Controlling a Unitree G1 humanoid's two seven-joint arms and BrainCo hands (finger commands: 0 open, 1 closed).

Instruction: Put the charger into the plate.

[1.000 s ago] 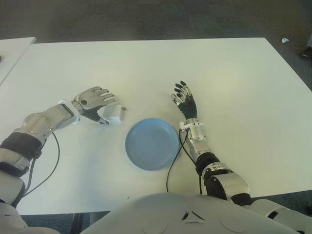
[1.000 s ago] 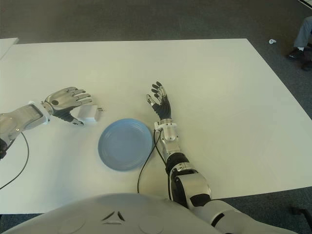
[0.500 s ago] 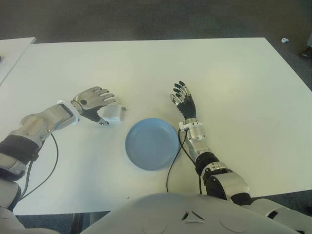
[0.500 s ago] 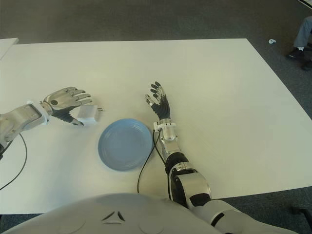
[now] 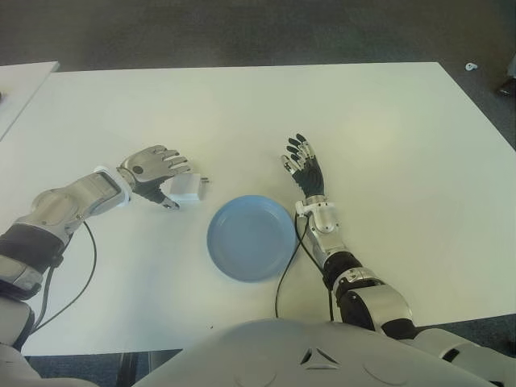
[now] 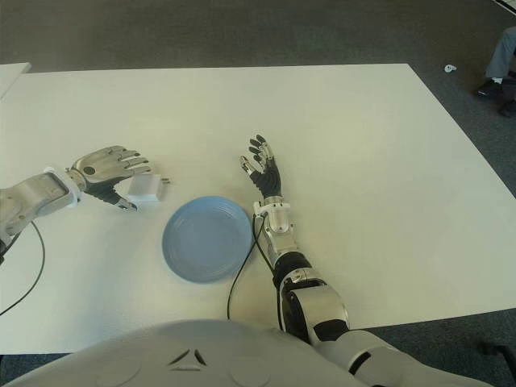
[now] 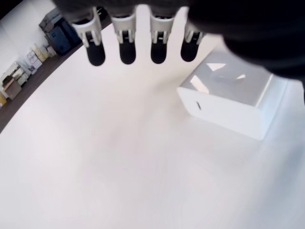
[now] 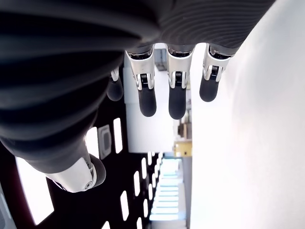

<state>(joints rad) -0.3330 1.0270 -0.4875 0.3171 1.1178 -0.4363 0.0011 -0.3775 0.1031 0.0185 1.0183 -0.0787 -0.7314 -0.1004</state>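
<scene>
Left wrist view: your left hand [image 5: 153,168] arches over the charger [image 7: 228,98], fingers [image 7: 127,45] uncurled, nothing gripped.
Charger: on the table [image 5: 242,105], just left of the plate [image 5: 251,238], outside it.
Right hand [image 5: 305,165]: right of plate, fingers spread, empty.

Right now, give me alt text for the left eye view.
The robot's left hand cups over a white charger on the white table, just left of an empty blue plate. The right hand, fingers spread and holding nothing, shows just beyond the plate's right side.
</scene>
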